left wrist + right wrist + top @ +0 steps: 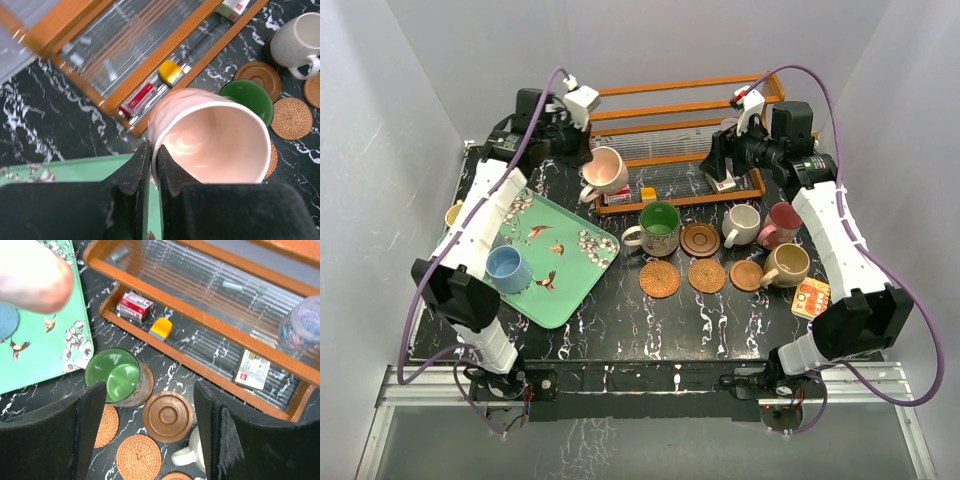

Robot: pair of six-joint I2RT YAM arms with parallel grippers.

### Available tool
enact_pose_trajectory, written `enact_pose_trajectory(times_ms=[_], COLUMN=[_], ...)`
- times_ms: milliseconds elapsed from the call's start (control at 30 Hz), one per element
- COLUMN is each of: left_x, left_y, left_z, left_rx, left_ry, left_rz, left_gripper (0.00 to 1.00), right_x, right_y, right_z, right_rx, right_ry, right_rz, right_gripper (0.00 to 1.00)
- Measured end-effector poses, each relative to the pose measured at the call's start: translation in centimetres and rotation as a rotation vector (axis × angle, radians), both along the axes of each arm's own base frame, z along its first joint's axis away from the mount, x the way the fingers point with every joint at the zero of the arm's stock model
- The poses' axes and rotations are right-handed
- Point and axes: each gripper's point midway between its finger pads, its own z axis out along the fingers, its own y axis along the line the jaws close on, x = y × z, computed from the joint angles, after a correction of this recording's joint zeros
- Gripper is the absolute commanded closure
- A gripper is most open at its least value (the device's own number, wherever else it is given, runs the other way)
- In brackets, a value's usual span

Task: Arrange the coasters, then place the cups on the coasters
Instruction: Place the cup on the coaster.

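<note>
My left gripper [584, 152] [152, 150] is shut on the rim of the pink cup [604, 171] [210, 135], which hangs above the table near the rack's front corner. A green cup [659, 227] [112, 375] stands on a coaster. Beside it lies a bare ringed wood coaster [700, 239] [168, 416]. Two woven coasters [659, 278] [706, 275] and a smooth one [747, 275] form the front row. The cream [741, 224], maroon [781, 224] and tan [787, 264] cups stand to the right. A light blue cup [508, 269] sits on the tray. My right gripper [725, 168] [150, 387] hangs open and holds nothing, above the wood coaster.
A wooden rack [680, 150] with small boxes spans the back. The green bird-print tray [570, 270] lies at left. An orange card [811, 297] lies at the right edge. A yellow cup [453, 213] peeks out behind the left arm.
</note>
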Motion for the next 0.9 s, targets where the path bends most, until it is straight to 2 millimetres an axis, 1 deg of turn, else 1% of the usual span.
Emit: enact_pose_trajectory(times_ms=[133,267,367,467,567,767,900], left_x=[0.2,0.1,0.0,-0.1,0.2,0.0,-0.1], left_y=[-4.7,-10.1,-13.5,-15.9,-17.5,-18.5,-18.8], left_z=[0.9,0.6,0.0,-0.7,-1.3,-1.4,-0.7], left_rx=[0.019,0.045,0.066,0.078,0.083,0.092,0.087], left_ry=[-0.052,-0.097,-0.124,-0.134,-0.14,-0.15,-0.168], left_rz=[-0.057,-0.112,-0.137,-0.149,-0.144,-0.121,-0.105], left_gripper=[1.0,1.0,1.0,1.0,1.0,1.0,1.0], right_x=[-0.2,-0.8,-1.1,-1.0,-1.0,-1.1,-1.1], right_y=[0.6,0.9,1.0,1.0,0.9,0.5,0.4], right_z=[2.1,3.9,4.5,4.6,3.3,-0.1,-1.3], right_rx=[0.027,0.052,0.066,0.076,0.081,0.08,0.076], right_ry=[-0.072,-0.126,-0.14,-0.136,-0.1,-0.005,0.025], right_rz=[0.006,0.014,0.011,0.0,-0.02,-0.07,-0.096], right_gripper=[0.32,0.33,0.34,0.37,0.38,0.43,0.46])
